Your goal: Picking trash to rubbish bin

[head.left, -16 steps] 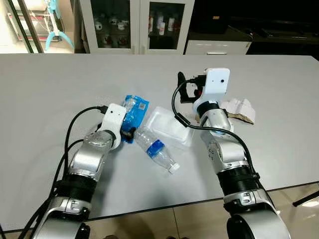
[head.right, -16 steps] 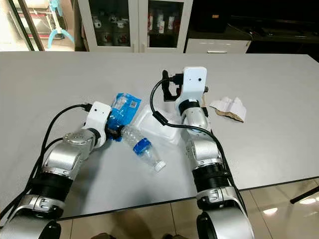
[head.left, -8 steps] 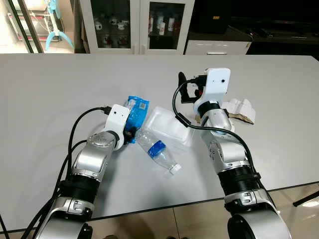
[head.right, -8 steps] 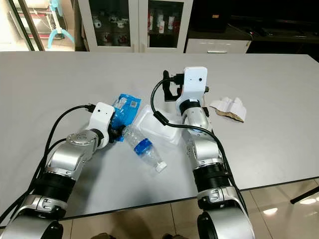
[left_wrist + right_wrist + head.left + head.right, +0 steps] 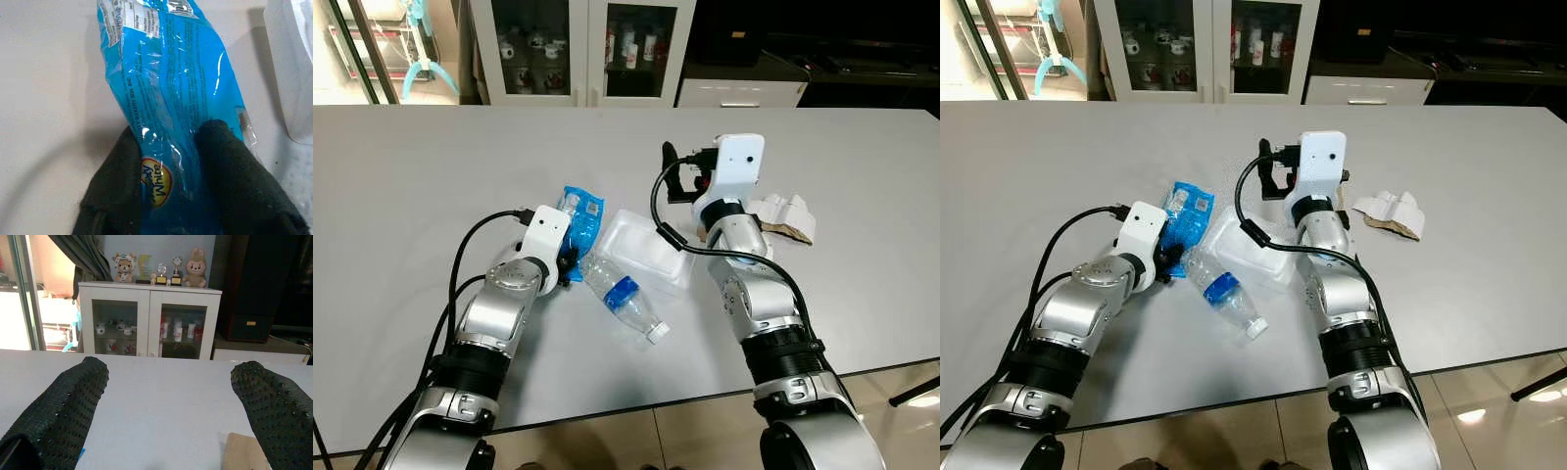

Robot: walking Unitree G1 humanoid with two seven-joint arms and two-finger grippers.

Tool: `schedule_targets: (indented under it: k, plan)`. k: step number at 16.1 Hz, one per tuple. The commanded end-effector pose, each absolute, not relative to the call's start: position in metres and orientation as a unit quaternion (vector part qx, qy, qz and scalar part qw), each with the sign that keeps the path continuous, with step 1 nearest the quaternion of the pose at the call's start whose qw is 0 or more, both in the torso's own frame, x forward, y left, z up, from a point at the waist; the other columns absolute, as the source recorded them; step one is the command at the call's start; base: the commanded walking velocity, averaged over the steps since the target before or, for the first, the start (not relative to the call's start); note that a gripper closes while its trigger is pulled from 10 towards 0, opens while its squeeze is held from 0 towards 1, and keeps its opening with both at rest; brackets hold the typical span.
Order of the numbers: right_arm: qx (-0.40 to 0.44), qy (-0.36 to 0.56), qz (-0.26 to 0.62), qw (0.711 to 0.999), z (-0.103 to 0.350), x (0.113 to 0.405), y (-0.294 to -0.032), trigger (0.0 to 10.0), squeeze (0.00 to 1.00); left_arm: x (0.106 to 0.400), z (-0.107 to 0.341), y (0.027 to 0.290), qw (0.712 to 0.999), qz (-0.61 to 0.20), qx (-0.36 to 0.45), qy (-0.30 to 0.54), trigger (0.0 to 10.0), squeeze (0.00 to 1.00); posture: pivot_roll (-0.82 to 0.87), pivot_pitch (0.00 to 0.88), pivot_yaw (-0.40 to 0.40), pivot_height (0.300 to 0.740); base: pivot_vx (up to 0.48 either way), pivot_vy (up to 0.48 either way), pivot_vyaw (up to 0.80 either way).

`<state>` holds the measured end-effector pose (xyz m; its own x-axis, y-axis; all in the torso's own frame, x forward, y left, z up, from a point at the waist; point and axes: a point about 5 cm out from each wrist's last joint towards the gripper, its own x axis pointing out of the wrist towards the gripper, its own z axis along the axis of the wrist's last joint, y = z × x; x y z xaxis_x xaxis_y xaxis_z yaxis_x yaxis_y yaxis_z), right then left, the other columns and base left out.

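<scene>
Blue wrapper — crinkled, flat — on table.

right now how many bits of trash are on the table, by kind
blue wrapper: 1
plastic bottle: 1
clear plastic tray: 1
crumpled paper: 1
brown cardboard: 1
total: 5

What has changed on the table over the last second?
The left claw has crept forward along the blue wrapper, which now lies between its fingers. The right claw, open above the table, and the plastic bottle, clear tray and crumpled paper stayed put.
</scene>
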<state>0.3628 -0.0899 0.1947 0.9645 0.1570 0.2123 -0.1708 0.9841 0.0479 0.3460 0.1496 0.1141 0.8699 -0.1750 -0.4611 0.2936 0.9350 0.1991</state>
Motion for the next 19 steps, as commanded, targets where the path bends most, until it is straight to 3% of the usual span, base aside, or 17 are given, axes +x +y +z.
schedule_targets:
  k: [1, 13, 17, 18, 19]
  plan:
    - [0.031, -0.101, 0.083, 0.991, 0.193, 0.362, -0.093, 10.0, 0.0, 0.345, 0.11, 0.147, 0.954, -0.128, 0.139, 0.233, 0.0, 0.0, 0.02, 0.037, -0.09, 0.74, 0.0, 0.0, 0.0]
    - [0.031, -0.101, 0.086, 0.991, 0.193, 0.362, -0.092, 10.0, 0.0, 0.348, 0.118, 0.145, 0.961, -0.122, 0.141, 0.204, 0.0, 0.0, 0.02, 0.034, -0.093, 0.74, 0.0, 0.0, 0.0]
    - [0.031, -0.101, 0.087, 0.991, 0.194, 0.362, -0.092, 10.0, 0.0, 0.36, 0.152, 0.148, 0.987, -0.076, 0.109, 0.088, 0.0, 0.0, 0.03, 0.03, -0.092, 0.74, 0.0, 0.0, 0.0]
    - [0.031, -0.101, 0.087, 0.991, 0.194, 0.362, -0.091, 10.0, 0.0, 0.361, 0.156, 0.148, 0.988, -0.071, 0.113, 0.073, 10.0, 0.0, 0.03, 0.03, -0.09, 0.74, 0.0, 0.0, 0.0]
    - [0.031, -0.101, 0.087, 0.991, 0.193, 0.362, -0.091, 10.0, 0.0, 0.362, 0.162, 0.148, 0.99, -0.062, 0.112, 0.052, 10.0, 0.0, 0.03, 0.029, -0.091, 0.74, 0.0, 0.0, 0.0]
